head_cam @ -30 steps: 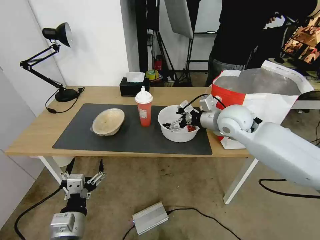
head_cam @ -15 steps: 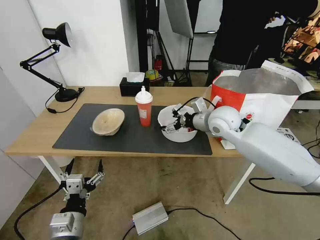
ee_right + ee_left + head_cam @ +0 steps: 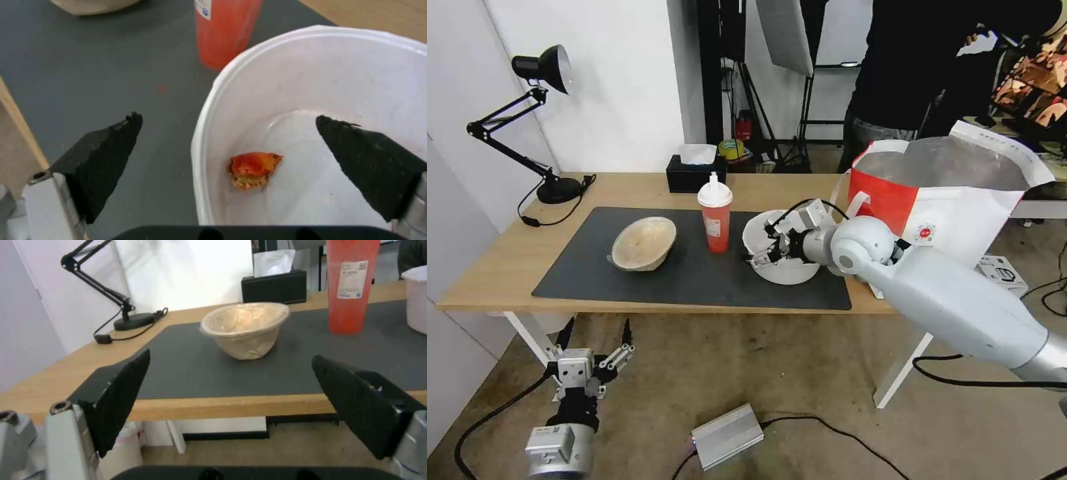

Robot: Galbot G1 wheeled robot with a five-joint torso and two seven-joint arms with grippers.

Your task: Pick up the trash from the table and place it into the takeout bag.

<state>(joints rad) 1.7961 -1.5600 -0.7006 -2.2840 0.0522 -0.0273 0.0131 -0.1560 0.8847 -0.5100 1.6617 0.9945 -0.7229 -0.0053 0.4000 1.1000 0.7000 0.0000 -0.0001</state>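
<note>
Straddling white bowl [image 3: 311, 100] rim, seemingly upright: right gripper [image 3: 227, 160].

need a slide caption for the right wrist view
Open right end effector straddling the white bowl's rim, one finger inside above a red scrap, red cup behind.

Long light-wood table [image 3: 514, 257] on white legs, big dark grey mat [image 3: 694, 283] across the middle. On the mat: beige bowl [image 3: 644, 243], red cup [image 3: 714, 213], white bowl [image 3: 780, 270] with a red scrap [image 3: 253, 168] inside. Off the mat: black desk lamp [image 3: 557, 190] at the far left corner, black tissue box [image 3: 694, 175] at the back edge, red-and-white bag [image 3: 954, 193] at the right end.
</note>
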